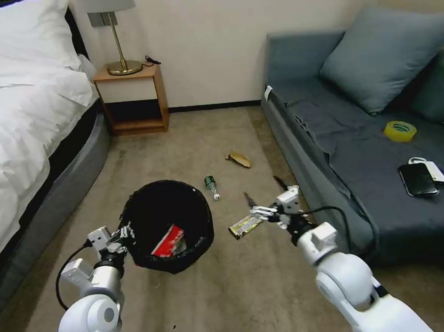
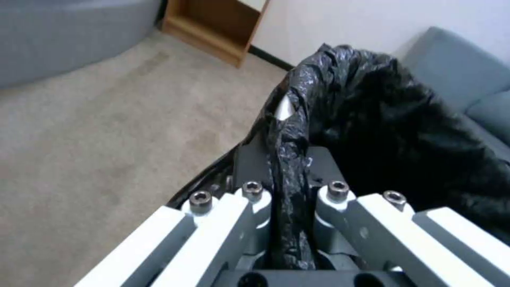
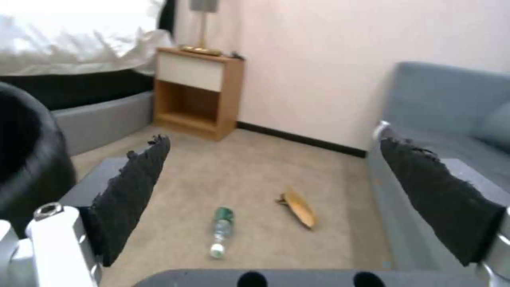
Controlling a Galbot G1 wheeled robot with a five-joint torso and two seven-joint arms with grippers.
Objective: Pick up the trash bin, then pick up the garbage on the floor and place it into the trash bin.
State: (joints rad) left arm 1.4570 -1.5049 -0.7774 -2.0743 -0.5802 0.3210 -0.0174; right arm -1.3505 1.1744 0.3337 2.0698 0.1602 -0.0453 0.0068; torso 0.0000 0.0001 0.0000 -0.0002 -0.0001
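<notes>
Beige carpet runs between the bed (image 1: 23,113) and the grey sofa (image 1: 361,142). My left claw (image 1: 125,237) is clenched on the trash bin (image 1: 168,224) at its bagged rim, with a red-and-white wrapper (image 1: 169,241) inside. My right claw (image 1: 266,193) hangs spread wide above the gold-brown wrapper (image 1: 245,226) on the floor. I see the small bottle (image 1: 211,185) and tan wrapper (image 1: 239,159) lying farther off.

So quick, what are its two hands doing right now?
Left hand: closed on the rim of the trash bin, holding it.
Right hand: open and holding nothing, above the floor near the gold-brown snack wrapper.
</notes>
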